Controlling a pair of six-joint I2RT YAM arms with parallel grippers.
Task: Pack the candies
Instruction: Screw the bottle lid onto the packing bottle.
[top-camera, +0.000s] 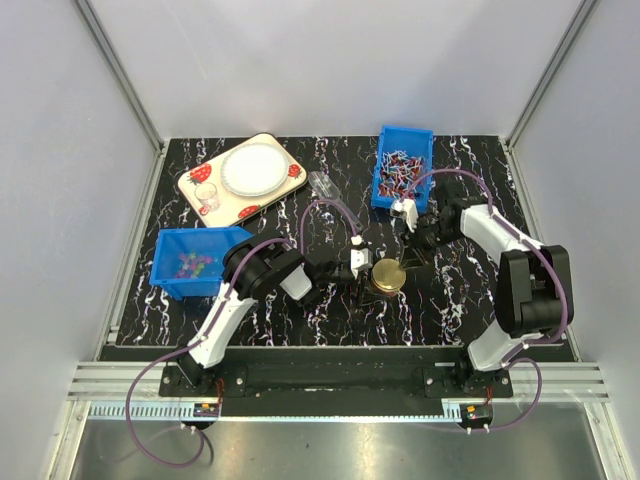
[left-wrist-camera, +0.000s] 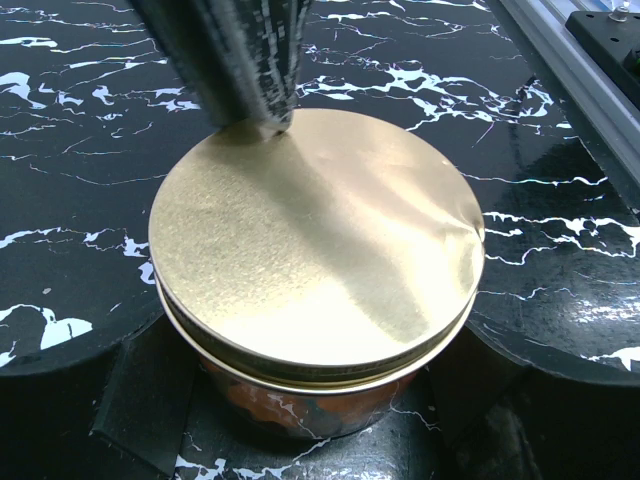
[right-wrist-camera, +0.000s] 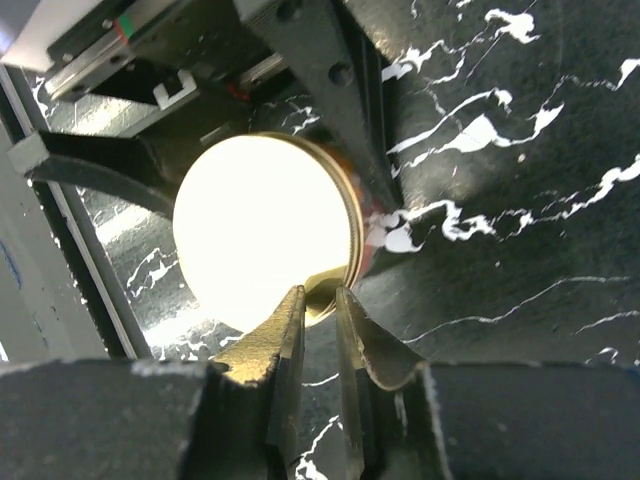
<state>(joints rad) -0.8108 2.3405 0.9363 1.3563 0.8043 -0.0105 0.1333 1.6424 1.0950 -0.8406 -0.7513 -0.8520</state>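
**Operator:** What is the state of each end effector at the near middle of the table?

**Technician:** The left end effector (top-camera: 384, 277) stands wide, with one finger against each side of the tin (left-wrist-camera: 300, 400), bracing it. The right end effector (right-wrist-camera: 318, 300) is closed, its fingertips pinched on the far-right rim of the gold lid (left-wrist-camera: 315, 240). The lid sits on the tin, so the tin is not yet open.

**Operator:** Where are the candies?

**Technician:** They lie loose in a small heap (top-camera: 192, 265) inside the left bin (top-camera: 180, 288), at the near left and well apart from the tin.

**Operator:** How will they handle?

**Technician:** By the look of them, each is light, hard, smooth and round. Expect rolling, scattering and slipping out of a two-finger pinch. Single picks look unreliable. The better hold is probably the bin's stiff plastic wall, gripped near a corner and tipped over the opened tin.

**Operator:** What lies farther back?

**Technician:** At the far left, a tray (top-camera: 230, 200) carries a white plate (top-camera: 252, 168) and a small cup (top-camera: 208, 200). At the far right, the right bin (top-camera: 405, 131) holds wrapped sweets (top-camera: 402, 172), which are not the task's items.

**Operator:** What about the surface and the room?

**Technician:** The table (top-camera: 420, 310) is black with white veining and looks smooth, so a dropped candy would likely roll. Pale walls (top-camera: 330, 60) close in the left, far and right sides.
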